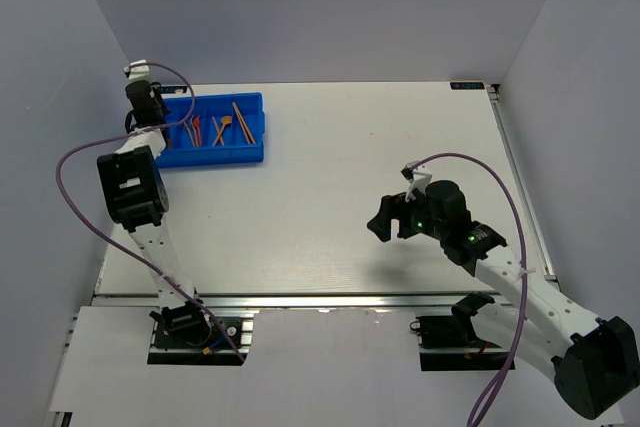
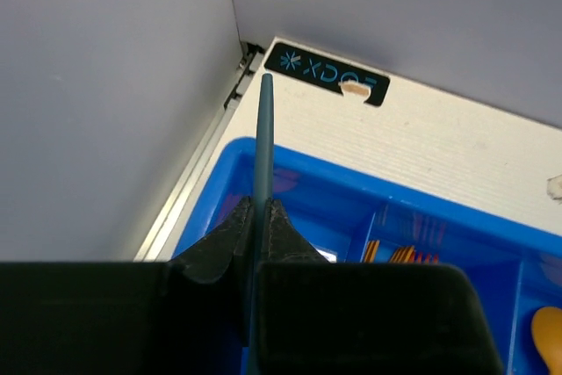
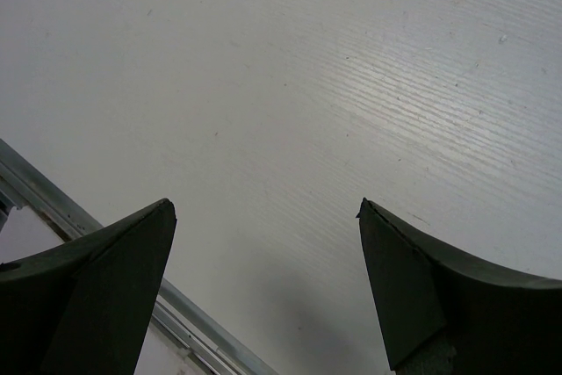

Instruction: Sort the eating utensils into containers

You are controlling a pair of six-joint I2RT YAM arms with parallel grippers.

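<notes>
Jaws of my left gripper (image 2: 259, 210) pinch a grey-blue stick (image 2: 263, 133) above the blue tray (image 2: 316, 191), while my right gripper (image 3: 265, 206) stands spread wide.

Overhead, close left wrist: same tray (image 1: 215, 157) (image 2: 290, 162)

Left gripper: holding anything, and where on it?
Left gripper pinches a thin dark grey-blue stick by its shaft, tip protruding past the fingers, over the blue tray.

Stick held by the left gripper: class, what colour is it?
The stick in the left gripper is dark grey-blue, best seen in the left wrist view.
</notes>
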